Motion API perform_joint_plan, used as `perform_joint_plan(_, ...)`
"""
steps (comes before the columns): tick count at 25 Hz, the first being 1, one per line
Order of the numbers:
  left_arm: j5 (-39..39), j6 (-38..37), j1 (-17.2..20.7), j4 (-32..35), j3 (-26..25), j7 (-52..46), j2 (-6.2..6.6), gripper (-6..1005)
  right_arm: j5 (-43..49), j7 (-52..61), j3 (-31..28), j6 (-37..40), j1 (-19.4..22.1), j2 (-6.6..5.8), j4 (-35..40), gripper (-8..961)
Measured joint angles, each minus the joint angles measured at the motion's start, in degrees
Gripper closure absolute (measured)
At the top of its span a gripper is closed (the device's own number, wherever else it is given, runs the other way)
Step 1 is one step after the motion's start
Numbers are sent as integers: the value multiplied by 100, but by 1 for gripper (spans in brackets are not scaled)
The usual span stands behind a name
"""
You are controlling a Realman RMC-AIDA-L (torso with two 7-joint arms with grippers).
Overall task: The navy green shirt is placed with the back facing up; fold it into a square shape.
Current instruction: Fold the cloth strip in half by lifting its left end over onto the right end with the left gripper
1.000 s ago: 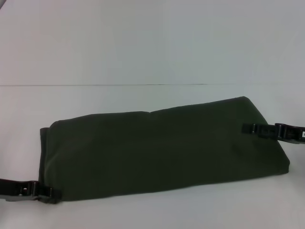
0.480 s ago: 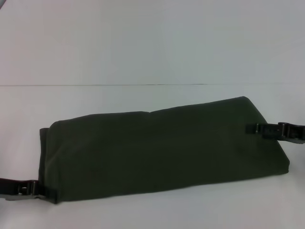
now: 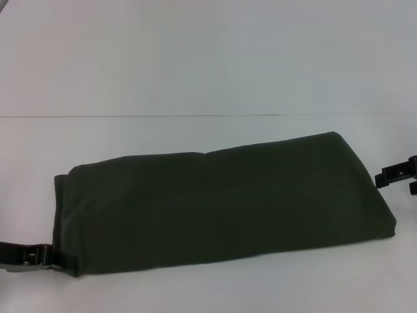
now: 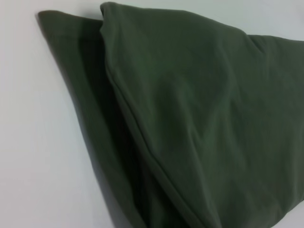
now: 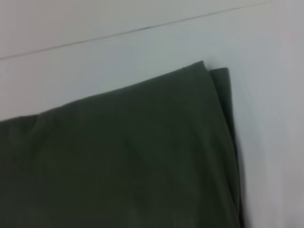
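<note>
The navy green shirt point(image 3: 221, 205) lies folded into a long plain band across the white table point(image 3: 195, 72), its right end farther back than its left. My left gripper point(image 3: 57, 263) sits low at the band's front left corner, closed on the cloth. The right gripper point(image 3: 386, 177) hangs open beside the right end, clear of the cloth. The left wrist view shows the shirt point(image 4: 199, 118) with its stacked layers at a corner. In the right wrist view the shirt point(image 5: 123, 156) shows a folded corner. No lettering shows.
A thin seam line point(image 3: 195, 117) runs across the table behind the shirt. Bare white surface lies behind the shirt and along the front edge.
The right gripper has pulled back from over the shirt's right end to the right, off the cloth. The left gripper has closed on the corner. The shirt has stayed put.
</note>
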State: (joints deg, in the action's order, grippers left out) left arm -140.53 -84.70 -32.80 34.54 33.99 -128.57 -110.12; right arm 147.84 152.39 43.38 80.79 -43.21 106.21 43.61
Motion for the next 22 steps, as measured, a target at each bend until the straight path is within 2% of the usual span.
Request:
perform_joint_plan(4,0,-9,2,0,2,7,1,991,401,-16,15,-230,-119,276,-61,25)
perform_joint_plan(8,0,-20,2,0,3,8,4,990,535,-54,22,-365,-81,466,-63,25)
perform_joint_plan(16,0,-30,1,0,2,8,7,987,553,-128,23,-471,71,563,-62,26)
perform_joint_plan(22,0,-36,-5,0,2,8,-3,985,529,-322,-8,-716,179,738,-64,38)
